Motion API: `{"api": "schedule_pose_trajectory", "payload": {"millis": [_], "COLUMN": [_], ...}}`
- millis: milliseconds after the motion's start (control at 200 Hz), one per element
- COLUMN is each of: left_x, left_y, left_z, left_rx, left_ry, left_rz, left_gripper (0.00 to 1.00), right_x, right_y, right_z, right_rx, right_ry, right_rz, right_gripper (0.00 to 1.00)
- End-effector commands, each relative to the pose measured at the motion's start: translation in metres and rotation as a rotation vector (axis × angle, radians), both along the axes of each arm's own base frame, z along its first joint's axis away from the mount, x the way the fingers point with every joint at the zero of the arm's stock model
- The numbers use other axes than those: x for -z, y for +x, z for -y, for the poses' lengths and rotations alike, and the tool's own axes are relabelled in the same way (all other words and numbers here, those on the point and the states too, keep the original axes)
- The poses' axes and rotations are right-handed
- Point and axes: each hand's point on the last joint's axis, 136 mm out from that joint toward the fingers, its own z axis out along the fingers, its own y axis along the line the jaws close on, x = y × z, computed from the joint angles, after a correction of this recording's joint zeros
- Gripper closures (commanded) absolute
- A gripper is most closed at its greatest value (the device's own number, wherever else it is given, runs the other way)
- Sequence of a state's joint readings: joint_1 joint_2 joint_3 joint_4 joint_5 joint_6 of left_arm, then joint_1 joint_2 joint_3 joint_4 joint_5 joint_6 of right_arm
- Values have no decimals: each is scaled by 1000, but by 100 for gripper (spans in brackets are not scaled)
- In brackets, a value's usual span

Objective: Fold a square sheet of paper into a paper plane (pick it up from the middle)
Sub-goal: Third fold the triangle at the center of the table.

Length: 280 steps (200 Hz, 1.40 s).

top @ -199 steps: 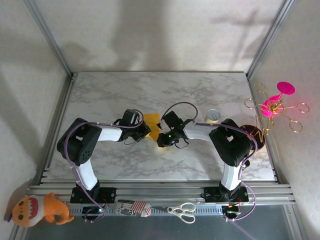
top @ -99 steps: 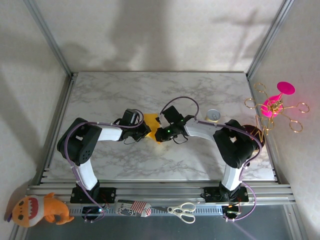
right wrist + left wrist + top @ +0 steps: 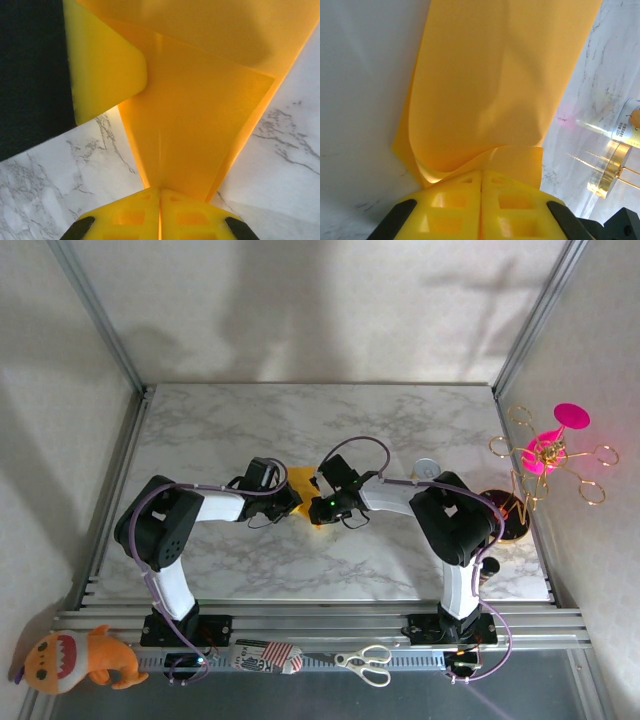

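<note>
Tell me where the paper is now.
In the overhead view the paper is at the middle of the table, pinched between the left gripper and the right gripper, left of the small can.

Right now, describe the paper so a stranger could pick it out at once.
Find the marble table, then its middle, where the left end effector and right end effector meet. Pinched between them, both shut on it, is the sheet of paper: thin, creased, orange-yellow, unlike the round can nearby.

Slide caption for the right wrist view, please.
Right gripper pinches the folded orange-yellow paper over the marble table.
</note>
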State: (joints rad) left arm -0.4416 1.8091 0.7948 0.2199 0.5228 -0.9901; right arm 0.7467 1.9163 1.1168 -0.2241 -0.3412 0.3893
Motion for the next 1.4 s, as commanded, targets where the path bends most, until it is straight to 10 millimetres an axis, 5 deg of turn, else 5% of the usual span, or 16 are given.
{"api": "schedule_pose_trajectory", "payload": {"millis": [0, 155, 275, 566, 981, 1397], "left_x": [6, -36, -45, -24, -4, 27], "left_y": [-1, 14, 6, -19, -22, -17], "left_z": [-11, -2, -4, 9, 25, -11], "left_rx": [1, 51, 76, 158, 231, 193], "left_ry": [61, 28, 35, 40, 66, 241], "left_rz": [-15, 140, 189, 161, 130, 51], "left_gripper": [89, 82, 85, 94, 95, 96], "right_x": [14, 26, 29, 36, 40, 61], "right_y": [-9, -14, -14, -15, -17, -35], "right_z": [5, 16, 19, 22, 26, 61], "right_rx": [0, 3, 16, 28, 34, 5], "right_ry": [-46, -101, -123, -155, -175, -314], "right_rz": [-43, -67, -70, -97, -106, -118], "right_gripper": [90, 91, 92, 96, 96, 96]}}
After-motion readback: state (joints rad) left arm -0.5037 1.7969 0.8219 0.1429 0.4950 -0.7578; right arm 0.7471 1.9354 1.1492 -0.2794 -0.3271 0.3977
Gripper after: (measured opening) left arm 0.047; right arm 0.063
